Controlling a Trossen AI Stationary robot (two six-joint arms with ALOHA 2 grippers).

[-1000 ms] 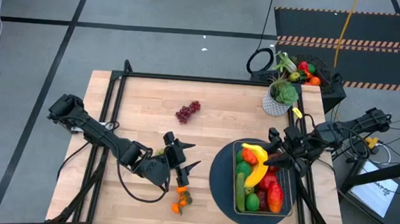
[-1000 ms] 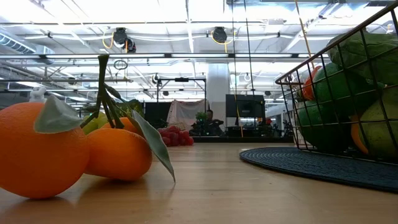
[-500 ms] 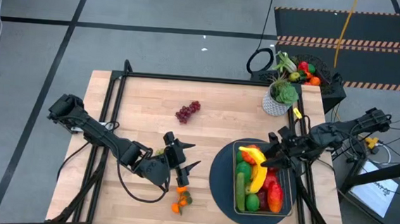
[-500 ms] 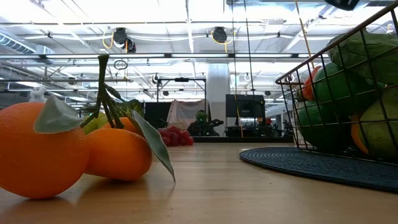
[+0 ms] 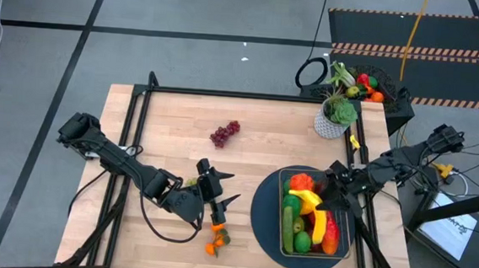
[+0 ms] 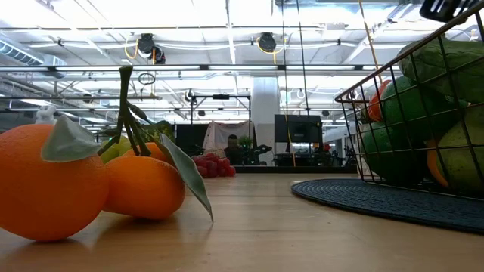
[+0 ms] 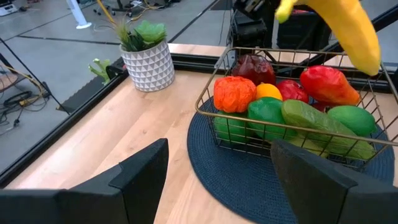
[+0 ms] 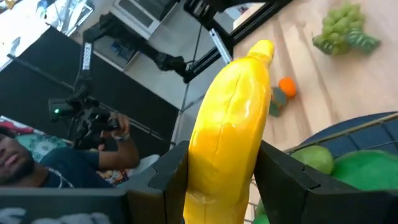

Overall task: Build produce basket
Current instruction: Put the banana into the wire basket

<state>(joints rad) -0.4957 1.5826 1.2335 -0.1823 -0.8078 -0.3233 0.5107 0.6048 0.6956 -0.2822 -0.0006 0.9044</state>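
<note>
The right gripper (image 5: pixel 329 201) is clamped on the yellow banana (image 5: pixel 318 214), holding it over the wire basket (image 5: pixel 348 235), above the other fruit there. The basket sits on a dark round mat (image 5: pixel 261 217) at the table's right. The left gripper (image 5: pixel 221 189) waits with fingers parted just beyond the oranges (image 5: pixel 214 240); red grapes (image 5: pixel 225 133) lie farther back.
</note>
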